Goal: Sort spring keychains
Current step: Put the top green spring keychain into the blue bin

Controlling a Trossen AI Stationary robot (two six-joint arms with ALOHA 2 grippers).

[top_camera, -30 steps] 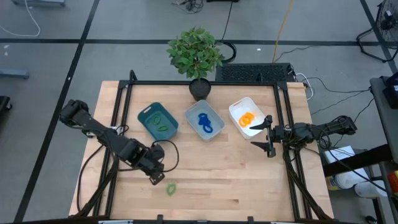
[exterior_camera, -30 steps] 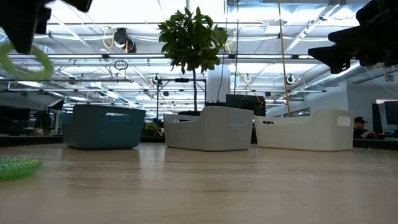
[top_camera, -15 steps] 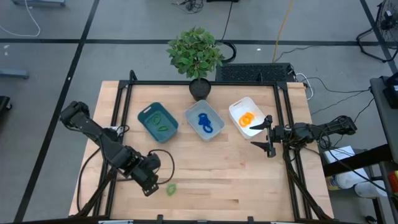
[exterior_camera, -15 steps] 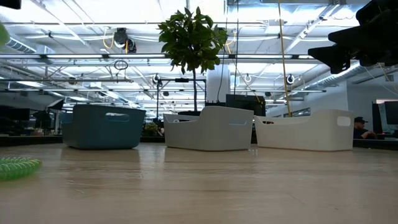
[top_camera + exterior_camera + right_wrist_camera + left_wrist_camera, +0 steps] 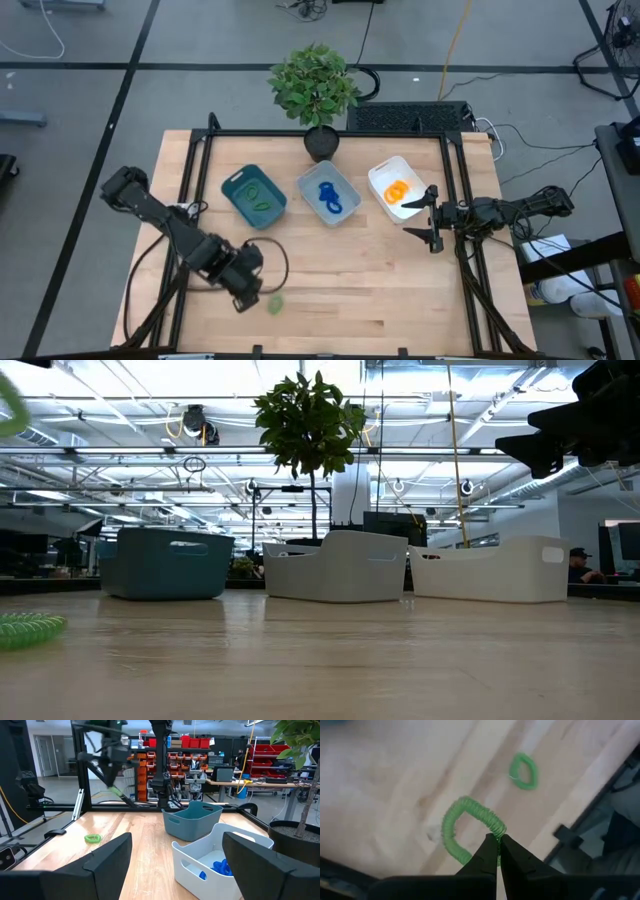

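Note:
My left gripper (image 5: 498, 840) is shut on a green spring keychain (image 5: 465, 827), above the table's near left part (image 5: 246, 291). A second green keychain (image 5: 524, 770) lies flat on the table just right of it (image 5: 274, 303) and shows in the low view (image 5: 25, 628). The teal bin (image 5: 253, 195) holds green keychains. The grey-blue bin (image 5: 329, 195) holds blue ones. The white bin (image 5: 398, 187) holds orange ones. My right gripper (image 5: 432, 222) is open and empty, in the air near the white bin. My left gripper pinches the green keychain's coil (image 5: 495, 826) at one spot on the loop between its two fingertips. The fingers come from above, pointing down. The loop sticks out beside the fingertips, clear of the table.
A potted plant (image 5: 316, 90) stands at the far edge behind the bins. A black frame (image 5: 330, 133) runs along the table's far and side edges. Bare wood (image 5: 380, 290) lies between the bins and the near edge.
My left gripper has gone up with the green keychain, which has risen almost out of the low view's top, and has shifted a little toward the near edge. The other green keychain has stayed on the table.

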